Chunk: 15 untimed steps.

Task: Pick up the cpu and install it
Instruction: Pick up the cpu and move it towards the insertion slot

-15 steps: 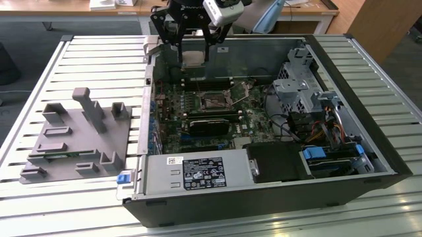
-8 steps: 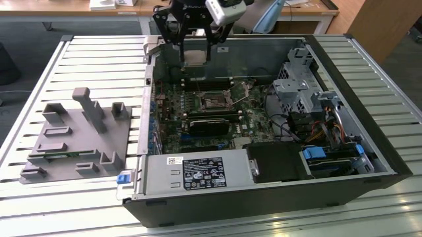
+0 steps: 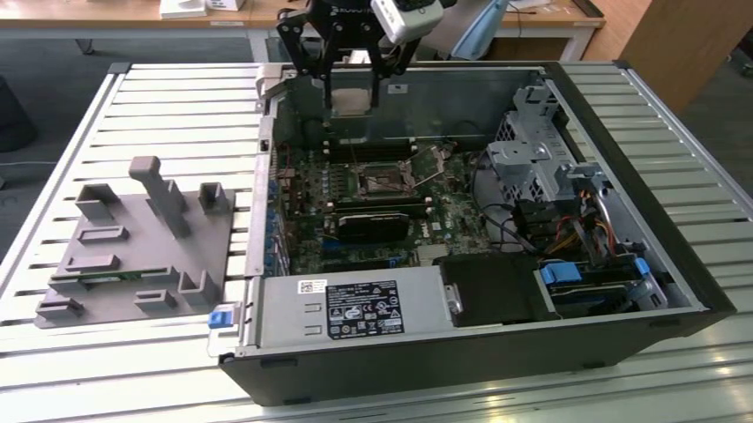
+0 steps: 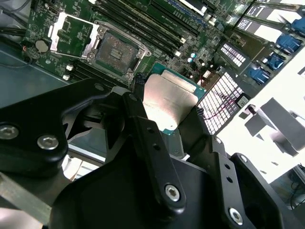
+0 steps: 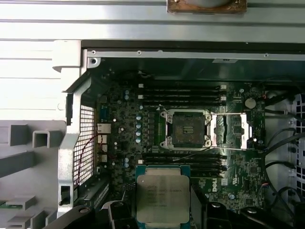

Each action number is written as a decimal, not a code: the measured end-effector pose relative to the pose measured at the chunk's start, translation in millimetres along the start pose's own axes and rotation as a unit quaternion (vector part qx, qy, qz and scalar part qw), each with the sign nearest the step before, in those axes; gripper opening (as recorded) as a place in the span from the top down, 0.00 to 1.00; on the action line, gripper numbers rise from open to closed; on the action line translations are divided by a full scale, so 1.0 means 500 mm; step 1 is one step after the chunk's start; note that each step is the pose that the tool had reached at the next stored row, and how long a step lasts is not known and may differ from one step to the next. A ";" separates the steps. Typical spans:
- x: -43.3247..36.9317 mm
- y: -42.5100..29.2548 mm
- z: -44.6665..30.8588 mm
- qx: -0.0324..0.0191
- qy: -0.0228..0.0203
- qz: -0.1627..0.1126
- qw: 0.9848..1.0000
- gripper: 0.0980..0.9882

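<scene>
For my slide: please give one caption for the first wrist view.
The gripper holds the cpu over the motherboard, apart from its open, empty socket.

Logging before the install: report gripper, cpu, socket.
Gripper shut on the cpu. Held above the motherboard, not yet in the socket. That socket open and bare, nothing across it.

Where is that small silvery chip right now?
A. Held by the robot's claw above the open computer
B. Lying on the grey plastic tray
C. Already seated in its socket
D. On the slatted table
A: the chip is pinched in the gripper up over the case, and the socket below lies open with nothing in it.
</scene>
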State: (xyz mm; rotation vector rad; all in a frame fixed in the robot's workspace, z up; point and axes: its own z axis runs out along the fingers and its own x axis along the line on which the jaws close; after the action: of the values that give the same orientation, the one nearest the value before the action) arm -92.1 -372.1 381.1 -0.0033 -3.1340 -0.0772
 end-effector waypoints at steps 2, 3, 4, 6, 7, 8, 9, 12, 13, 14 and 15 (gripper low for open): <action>-0.001 0.001 0.000 0.000 0.000 0.000 1.000 0.50; -0.002 0.001 0.000 0.000 0.000 0.000 1.000 0.50; -0.003 0.001 0.000 0.000 0.000 0.000 1.000 0.50; -0.004 0.002 0.000 0.000 0.000 0.000 1.000 0.50; -0.004 0.002 0.000 0.000 0.000 0.000 1.000 0.50; -0.005 0.002 0.000 0.000 0.000 0.000 1.000 0.50; -0.005 0.002 0.000 0.000 0.000 0.000 1.000 0.50; -0.008 0.005 0.000 0.000 0.000 0.000 1.000 0.50; -0.009 0.005 0.000 0.000 0.000 0.000 1.000 0.50; -0.009 0.006 0.000 0.000 0.000 0.000 1.000 0.50; -0.009 0.006 0.000 0.000 0.000 0.000 1.000 0.50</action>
State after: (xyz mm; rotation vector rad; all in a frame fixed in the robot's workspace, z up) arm -87.5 -369.0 381.0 -0.0031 -3.1341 -0.0774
